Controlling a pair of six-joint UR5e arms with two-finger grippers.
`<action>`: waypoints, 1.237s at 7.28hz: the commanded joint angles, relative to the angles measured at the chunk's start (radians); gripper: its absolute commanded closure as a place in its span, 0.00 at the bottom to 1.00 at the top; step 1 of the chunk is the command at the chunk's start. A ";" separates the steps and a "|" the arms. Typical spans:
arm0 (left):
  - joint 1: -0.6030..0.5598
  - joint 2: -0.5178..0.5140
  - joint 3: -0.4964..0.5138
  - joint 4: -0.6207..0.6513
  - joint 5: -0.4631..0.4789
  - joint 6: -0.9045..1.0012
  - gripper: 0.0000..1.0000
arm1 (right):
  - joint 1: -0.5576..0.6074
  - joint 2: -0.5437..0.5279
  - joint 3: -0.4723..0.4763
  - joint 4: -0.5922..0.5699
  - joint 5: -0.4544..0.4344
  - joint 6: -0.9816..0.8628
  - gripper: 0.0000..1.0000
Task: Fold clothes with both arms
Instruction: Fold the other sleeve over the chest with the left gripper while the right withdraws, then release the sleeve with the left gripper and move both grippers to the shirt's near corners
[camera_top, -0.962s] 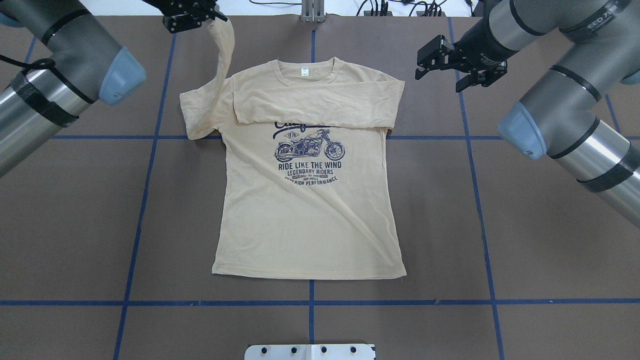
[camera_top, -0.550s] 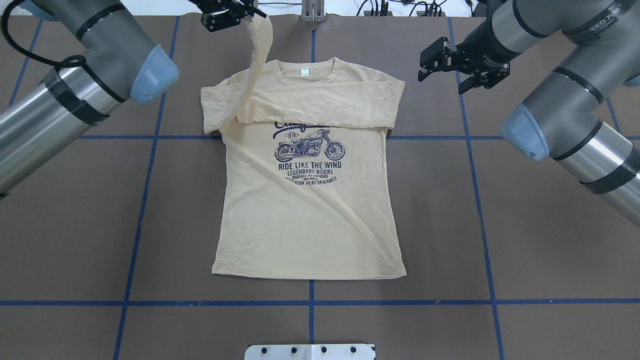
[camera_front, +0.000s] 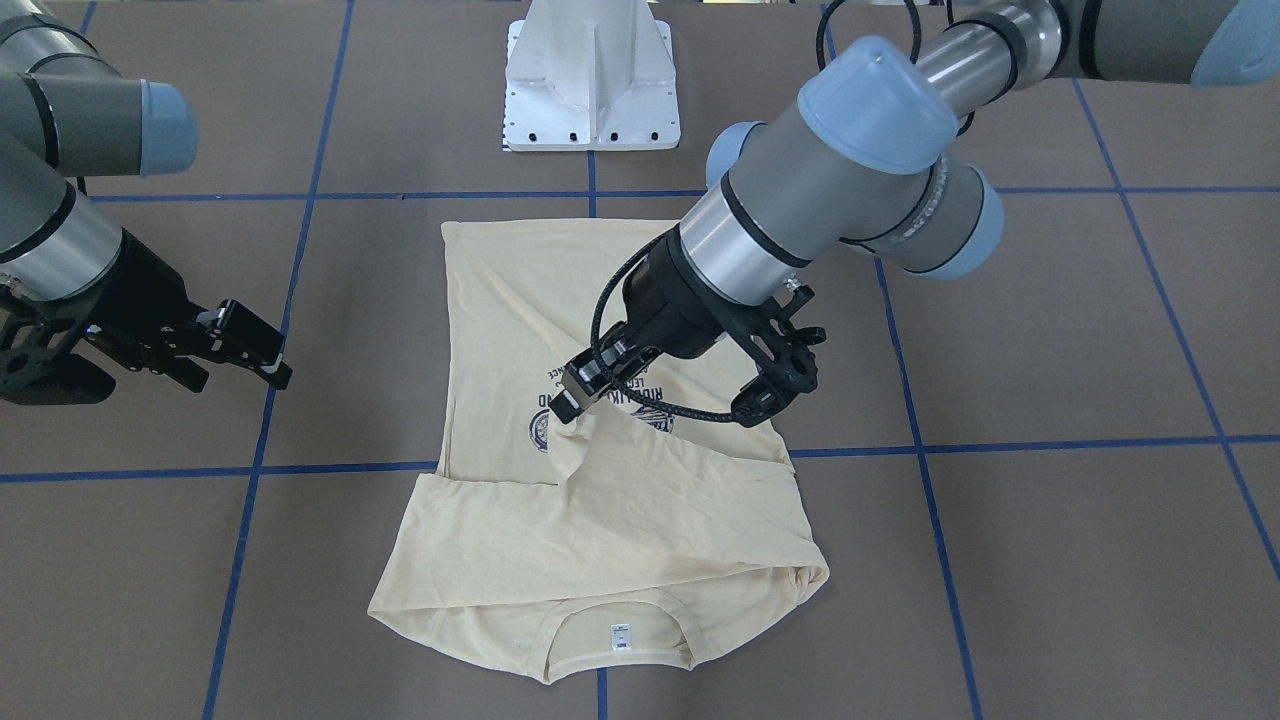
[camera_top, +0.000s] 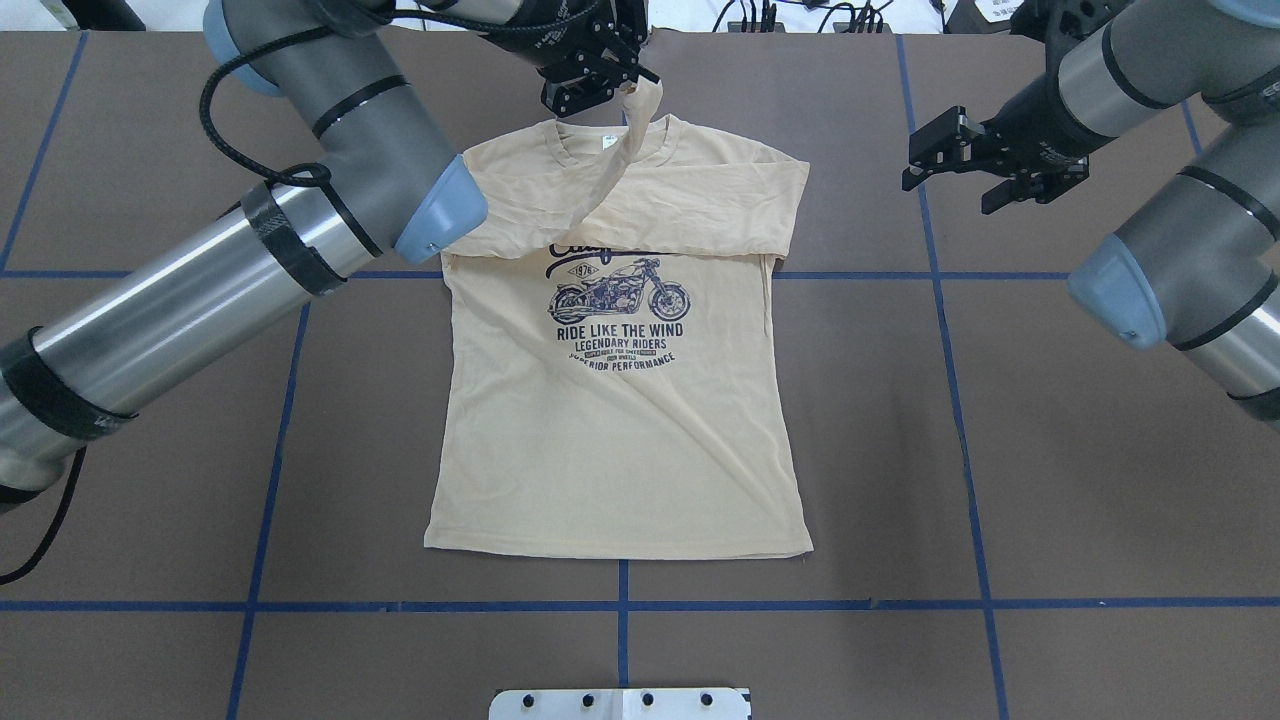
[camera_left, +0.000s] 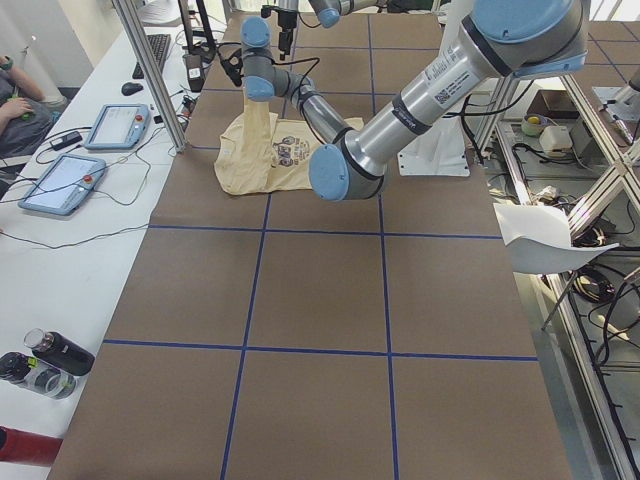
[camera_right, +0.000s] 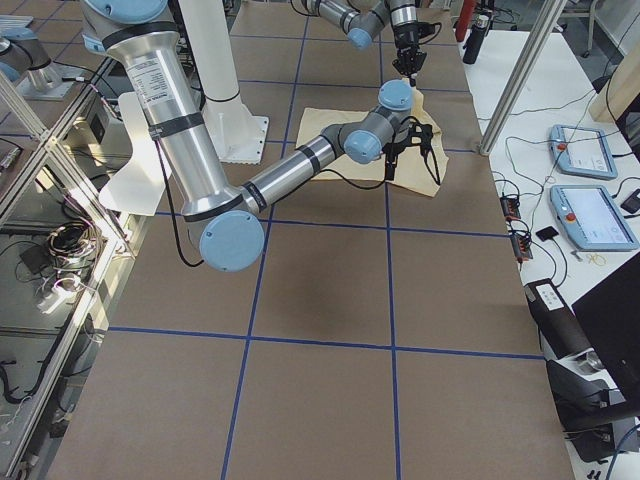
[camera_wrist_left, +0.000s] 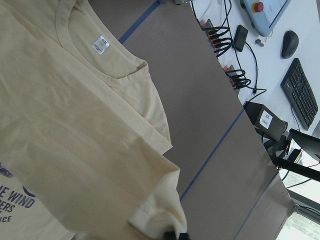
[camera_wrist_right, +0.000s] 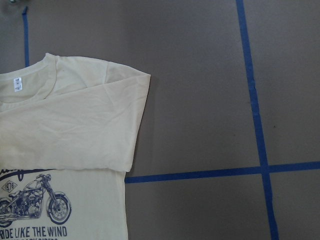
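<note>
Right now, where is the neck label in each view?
Front-facing: label bottom centre.
Overhead: label top centre.
Left side: too small to tell.
Right side: too small to tell.
Left wrist: label upper left.
Right wrist: label left edge.
Shared landmark: motorcycle print.

Table: brown top, divided in squares by blue tape.
Side bench: white, just beside the table; it carries two screens, a keyboard and a mouse.
Frame: aluminium post at the table edge.
Light: even, with soft shadows.
</note>
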 joint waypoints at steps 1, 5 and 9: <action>0.061 -0.009 0.080 -0.073 0.113 -0.003 1.00 | 0.015 -0.032 -0.001 0.000 0.005 -0.017 0.01; 0.193 -0.045 0.237 -0.193 0.271 -0.006 1.00 | 0.038 -0.046 -0.005 0.002 0.010 -0.045 0.01; 0.267 -0.054 0.306 -0.274 0.363 0.000 0.33 | 0.041 -0.046 -0.010 0.000 0.011 -0.045 0.01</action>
